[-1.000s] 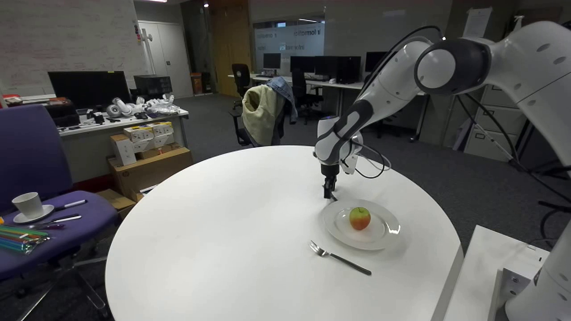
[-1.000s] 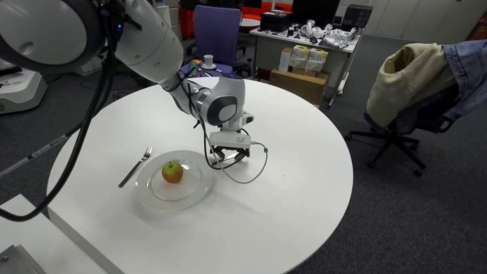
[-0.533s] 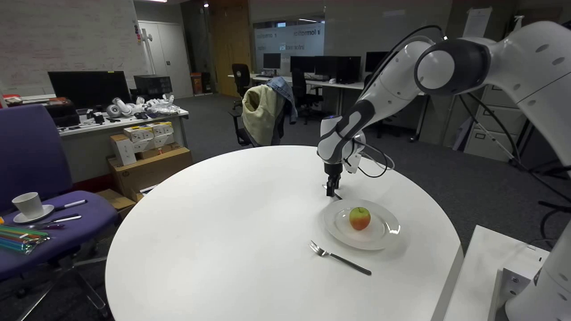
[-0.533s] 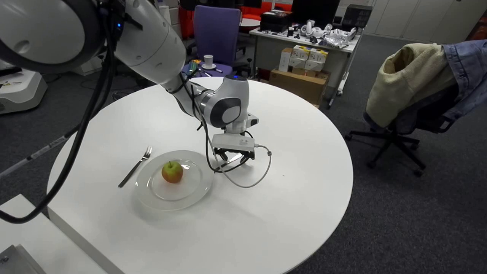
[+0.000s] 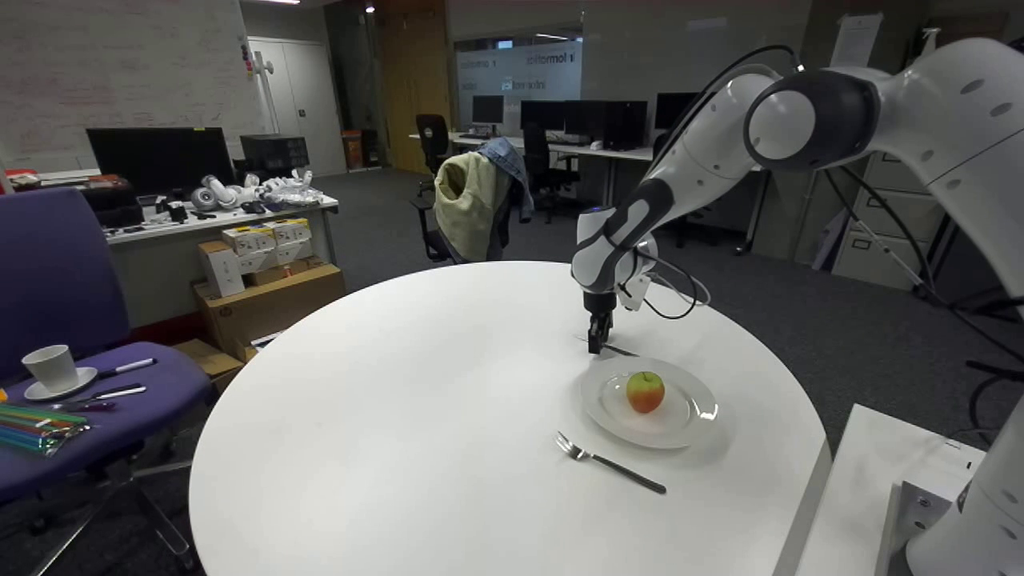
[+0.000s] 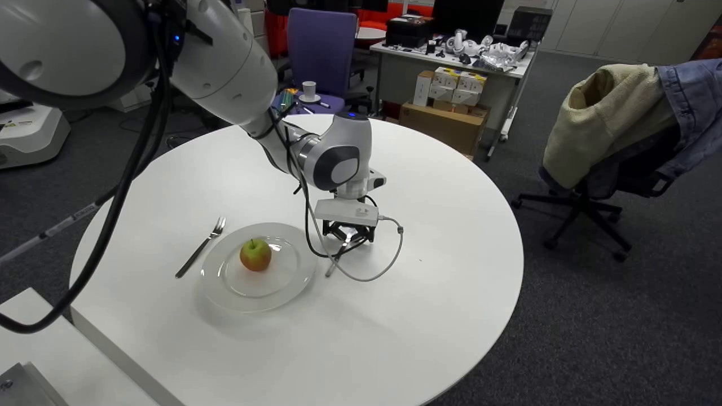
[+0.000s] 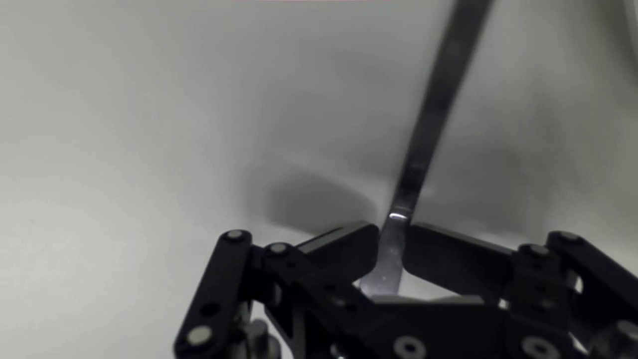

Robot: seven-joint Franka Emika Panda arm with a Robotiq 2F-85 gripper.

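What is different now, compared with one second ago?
In an exterior view, the dark-handled utensil has turned, its handle swinging rightward beside the plate. The fingers, wider apart before, have closed on the utensil's metal part. Plate, apple and fork stayed in place.

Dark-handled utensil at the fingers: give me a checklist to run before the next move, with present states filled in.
1. The fingers against both sides of the utensil: ok, at its metal part; how firmly, cannot tell.
2. The utensil lifted off the table: cannot tell.
3. Its handle clear of the plate: ok, a gap shows in an exterior view.
4. The grey cable clear of the handle: cannot tell; it crosses in front of it in an exterior view.
5. The fork out of the way: ok, it lies across the plate from the utensil.
6. The apple resting on the plate: ok.
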